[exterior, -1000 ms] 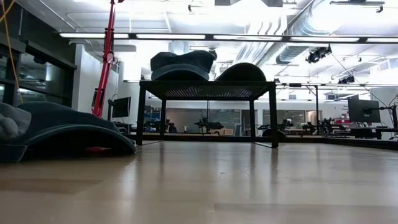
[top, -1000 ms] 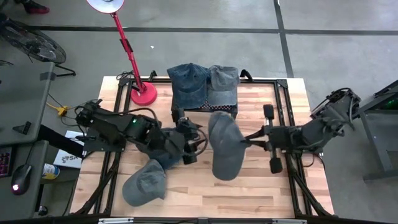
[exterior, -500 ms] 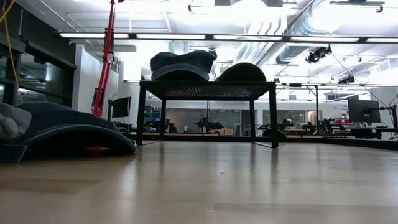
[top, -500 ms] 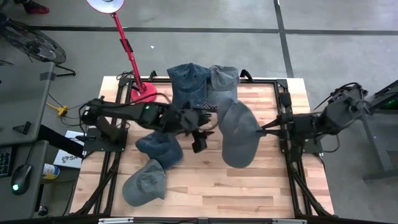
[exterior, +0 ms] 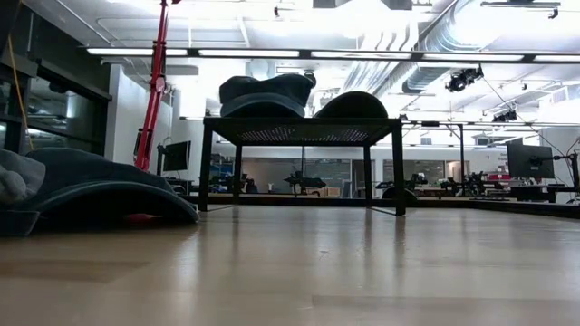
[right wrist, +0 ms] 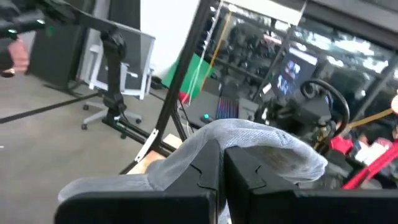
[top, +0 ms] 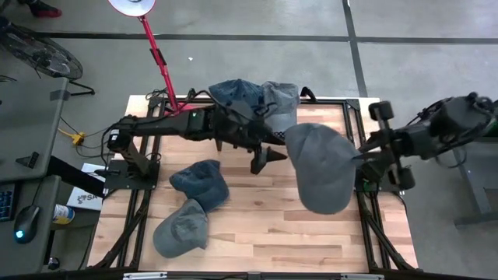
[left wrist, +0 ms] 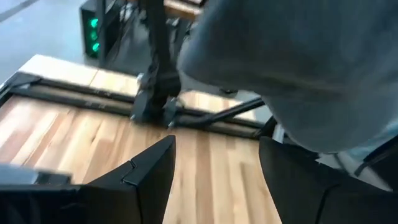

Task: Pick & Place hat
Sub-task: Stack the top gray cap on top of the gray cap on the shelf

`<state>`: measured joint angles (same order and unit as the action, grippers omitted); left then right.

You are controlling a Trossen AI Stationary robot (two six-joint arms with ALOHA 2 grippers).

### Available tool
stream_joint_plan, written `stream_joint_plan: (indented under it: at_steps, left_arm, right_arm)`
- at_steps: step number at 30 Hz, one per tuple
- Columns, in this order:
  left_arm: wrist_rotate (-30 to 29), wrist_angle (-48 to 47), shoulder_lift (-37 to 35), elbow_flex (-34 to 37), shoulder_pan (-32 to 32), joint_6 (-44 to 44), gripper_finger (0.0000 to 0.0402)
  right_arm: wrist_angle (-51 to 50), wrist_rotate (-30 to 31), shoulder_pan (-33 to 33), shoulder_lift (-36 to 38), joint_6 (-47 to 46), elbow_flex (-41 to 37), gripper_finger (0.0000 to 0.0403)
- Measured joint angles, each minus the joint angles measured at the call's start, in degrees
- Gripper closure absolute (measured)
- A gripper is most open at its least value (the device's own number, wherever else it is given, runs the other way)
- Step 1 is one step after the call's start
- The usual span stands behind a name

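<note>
My right gripper [top: 359, 161] is shut on a grey hat [top: 321, 166], which floats above the table's right half; in the right wrist view the hat [right wrist: 255, 144] bulges over the shut fingers. My left gripper [top: 264, 161] is open in mid-table, just left of that hat and touching nothing; its wrist view shows the hat [left wrist: 298, 62] close ahead, above its fingers [left wrist: 214, 180]. A blue hat [top: 200, 183] and a grey-blue hat [top: 180, 227] lie flat on the near-left boards. Two more hats [top: 236, 97] [top: 280, 99] sit on a black rack. My right gripper pinches the grey hat by its rim on the right-hand side [right wrist: 214, 155] between the two fingers. The fingers come roughly level from the table's right. The hat is lifted clear of the table and spreads out toward the left from the fingers.
The black rack [top: 257, 134] stands at the far edge, with a red lamp base [top: 180, 118] to its left. In the low view the rack [exterior: 302, 129] carries the two hats and a lying hat [exterior: 91, 186] shows at left. Bare boards [top: 264, 233] lie near the front edge.
My right gripper has drawn back toward the table's right edge and risen, carrying the grey hat up and to the right, clear of the boards. My left arm has swung from over the blue hat toward the far edge and right; the blue hat now lies uncovered.
</note>
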<state>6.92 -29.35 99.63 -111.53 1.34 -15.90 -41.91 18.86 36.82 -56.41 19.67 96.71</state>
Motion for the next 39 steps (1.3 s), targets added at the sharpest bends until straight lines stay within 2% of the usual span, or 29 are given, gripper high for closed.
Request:
stream_joint_plan:
  at_steps: [6,13,17,21,26,39]
  left_arm:
    - [2.82,6.63,0.13,0.0,-1.07,0.02,0.0174]
    - [7.35,18.93,4.4,-0.02,-1.61,-1.17,0.0174]
    - [11.05,26.26,7.41,-0.04,-2.46,-3.71,0.0174]
    - [16.14,35.43,10.1,0.0,-2.85,-6.65,0.0174]
    - [17.96,44.95,13.28,-0.05,-2.84,-9.92,0.0174]
    - [25.87,60.18,16.59,-0.04,-1.9,-15.87,0.0174]
  right_arm:
    - [0.43,-4.5,0.0,3.14,3.72,0.0,0.0403]
    - [1.93,-11.96,0.0,5.99,7.6,0.0,0.0403]
    - [2.62,-14.12,0.0,7.33,9.03,0.0,0.0403]
    - [2.51,-14.78,0.0,7.84,9.76,0.0,0.0403]
    - [2.32,-14.8,0.0,7.82,10.52,0.0,0.0403]
    - [0.44,-11.41,0.0,7.85,11.89,0.0,0.0403]
